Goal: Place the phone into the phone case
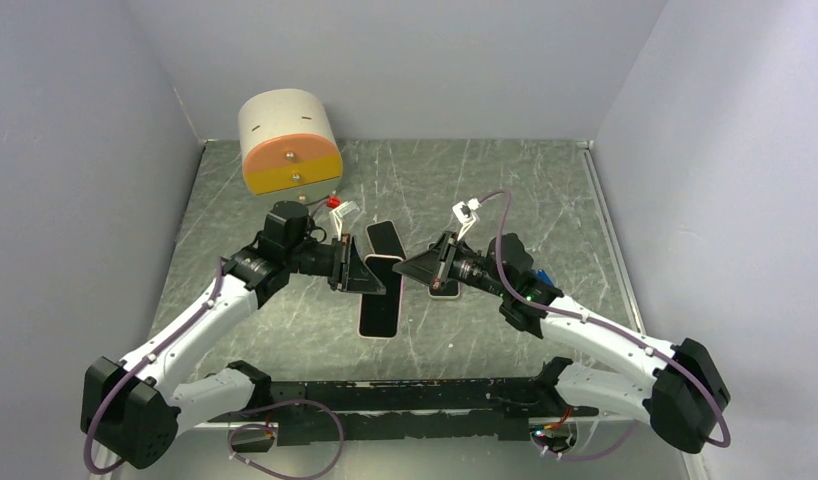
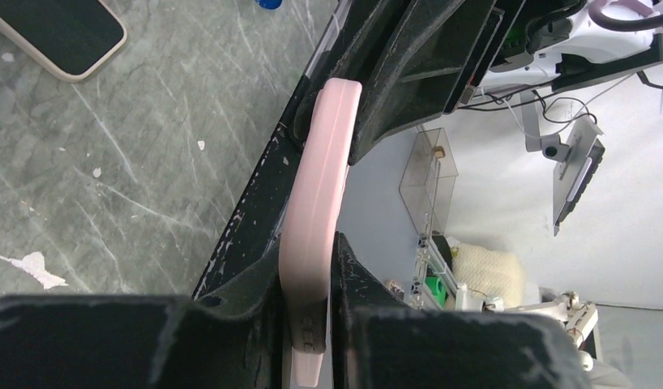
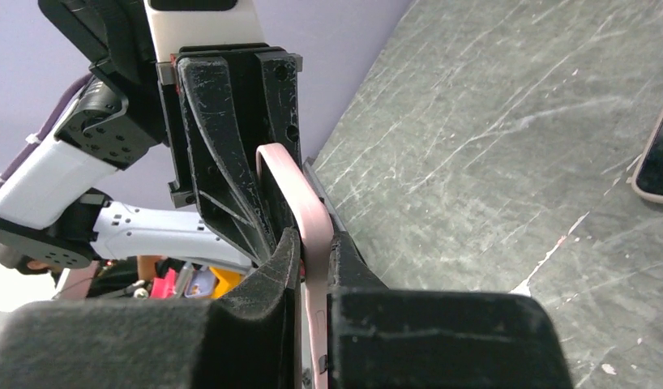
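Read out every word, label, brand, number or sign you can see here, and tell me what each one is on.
No text can be read in these views.
The phone case, the phone, the table and the cream and orange box show no lettering.
The clutter past the table edge is too blurred to read.

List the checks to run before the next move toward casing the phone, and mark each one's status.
1. Left claw clamped on the pink case: ok, fingers press both faces.
2. Right claw clamped on the same case: ok, it pinches the opposite edge.
3. Phone reachable: ok, it lies flat on the table, dark face up, apart from both claws.
4. A claw free to take the phone: not ok, both hold the case.
5. Case opening turned to receive the phone: cannot tell, both wrist views show it edge-on.
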Action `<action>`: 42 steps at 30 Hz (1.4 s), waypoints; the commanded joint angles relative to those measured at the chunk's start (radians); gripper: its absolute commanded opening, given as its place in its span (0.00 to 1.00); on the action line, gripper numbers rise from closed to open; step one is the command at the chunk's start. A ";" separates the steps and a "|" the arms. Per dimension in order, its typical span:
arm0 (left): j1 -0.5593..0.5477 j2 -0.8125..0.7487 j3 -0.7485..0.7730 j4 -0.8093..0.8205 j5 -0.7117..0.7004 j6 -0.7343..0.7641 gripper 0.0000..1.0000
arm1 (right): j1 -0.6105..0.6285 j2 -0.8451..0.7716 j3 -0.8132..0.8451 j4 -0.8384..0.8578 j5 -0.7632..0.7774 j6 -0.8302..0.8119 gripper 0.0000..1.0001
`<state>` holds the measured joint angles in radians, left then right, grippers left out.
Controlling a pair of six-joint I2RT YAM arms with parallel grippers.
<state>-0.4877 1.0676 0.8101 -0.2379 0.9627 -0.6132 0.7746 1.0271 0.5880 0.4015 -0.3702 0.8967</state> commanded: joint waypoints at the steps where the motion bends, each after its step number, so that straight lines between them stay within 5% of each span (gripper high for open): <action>1: 0.006 0.012 0.044 -0.100 -0.156 0.022 0.02 | 0.008 0.025 0.038 0.101 0.009 0.102 0.00; 4: 0.006 -0.017 0.043 -0.090 -0.182 0.005 0.03 | 0.009 0.026 0.035 0.094 0.002 0.091 0.02; 11: 0.008 -0.159 -0.020 0.138 -0.218 -0.163 0.02 | 0.008 -0.026 -0.045 0.166 -0.089 0.048 0.57; 14: 0.006 -0.184 -0.035 0.206 -0.222 -0.207 0.02 | 0.008 -0.012 -0.074 0.206 -0.174 0.034 0.67; 19: 0.006 -0.205 -0.062 0.327 -0.211 -0.262 0.03 | 0.011 0.017 -0.077 0.211 -0.251 0.031 0.68; 28: 0.006 -0.215 -0.037 0.259 -0.263 -0.202 0.03 | 0.012 0.026 -0.110 0.240 -0.268 0.067 0.55; 36: 0.007 -0.196 -0.053 0.139 -0.331 -0.097 0.02 | 0.011 0.035 -0.107 0.251 -0.244 0.170 0.04; 42: 0.006 -0.157 -0.039 0.046 -0.361 -0.006 0.03 | 0.010 0.071 -0.092 0.238 -0.225 0.258 0.00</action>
<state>-0.4812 0.8875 0.7452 -0.1204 0.6930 -0.7761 0.7826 1.0874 0.4698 0.5644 -0.6300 1.0321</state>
